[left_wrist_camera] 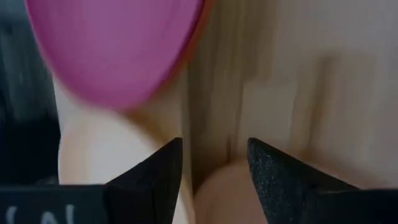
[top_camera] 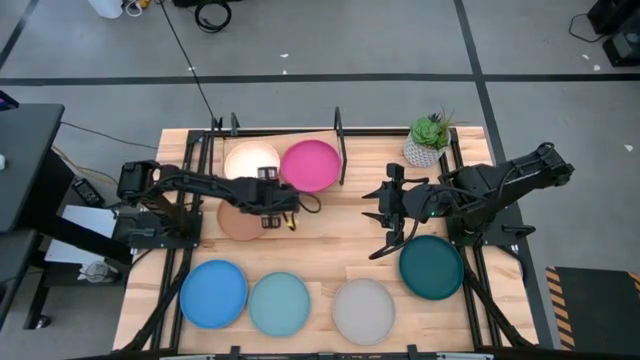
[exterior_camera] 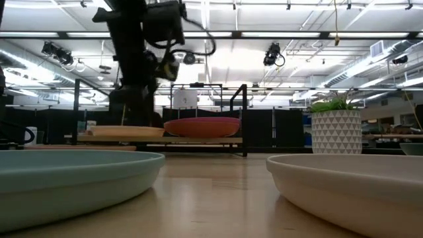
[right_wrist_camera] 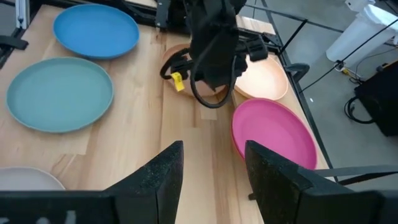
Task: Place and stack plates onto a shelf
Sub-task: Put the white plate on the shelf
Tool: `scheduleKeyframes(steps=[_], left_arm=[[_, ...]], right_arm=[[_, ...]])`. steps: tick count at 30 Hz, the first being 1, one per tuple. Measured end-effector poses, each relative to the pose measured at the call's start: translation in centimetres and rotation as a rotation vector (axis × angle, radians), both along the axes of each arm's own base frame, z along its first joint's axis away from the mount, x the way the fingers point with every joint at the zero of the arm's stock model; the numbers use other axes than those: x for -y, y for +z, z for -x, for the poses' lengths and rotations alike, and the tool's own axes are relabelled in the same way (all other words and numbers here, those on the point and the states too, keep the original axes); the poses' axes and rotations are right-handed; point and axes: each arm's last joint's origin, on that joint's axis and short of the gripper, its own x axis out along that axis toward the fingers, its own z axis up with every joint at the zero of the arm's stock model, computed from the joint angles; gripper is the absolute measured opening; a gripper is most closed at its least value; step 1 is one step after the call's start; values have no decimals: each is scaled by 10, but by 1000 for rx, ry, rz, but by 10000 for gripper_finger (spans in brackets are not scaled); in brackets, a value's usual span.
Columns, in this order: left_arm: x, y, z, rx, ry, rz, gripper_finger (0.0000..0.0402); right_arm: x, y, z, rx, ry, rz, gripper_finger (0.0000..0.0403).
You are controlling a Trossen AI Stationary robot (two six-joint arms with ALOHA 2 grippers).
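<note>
The shelf stands at the table's far edge. On its board lie a cream plate and a magenta plate, with an orange rim showing under the magenta one. A tan plate lies flat on the table just in front of the shelf. My left gripper is open, slanting down over the tan plate's right rim, nothing between its fingers. My right gripper hangs open above the table's middle right, holding nothing.
Along the near edge lie a blue plate, a pale blue plate and a grey plate. A dark teal plate lies below the right arm. A potted plant stands at the far right. Upright black dividers edge the shelf.
</note>
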Motion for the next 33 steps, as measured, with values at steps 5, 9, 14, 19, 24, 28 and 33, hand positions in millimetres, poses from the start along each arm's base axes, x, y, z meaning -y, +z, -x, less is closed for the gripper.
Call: scheduleKeyframes(steps=[5, 9, 14, 19, 24, 28, 33], left_arm=[[5, 5, -16, 97, -147, -13, 186], [6, 6, -22, 127, -213, -20, 186], [2, -6, -34, 125, -260, -56, 186], [-1, -24, -47, 80, -272, -198, 185], [-9, -26, -49, 84, -239, -235, 185], [-21, -26, -48, 86, -207, -225, 185], [-33, -26, -47, 107, -161, -201, 185]], right_arm=[[0, 0, -1, 9, 1, -3, 178], [0, 0, -1, 7, 2, -2, 178], [0, 0, -1, 8, 3, 0, 178], [-1, 1, -1, 12, 7, 4, 178], [-1, 1, -1, 11, 10, 8, 178], [-1, 1, -2, 14, 11, 9, 178], [-1, 1, -2, 15, 11, 8, 178]])
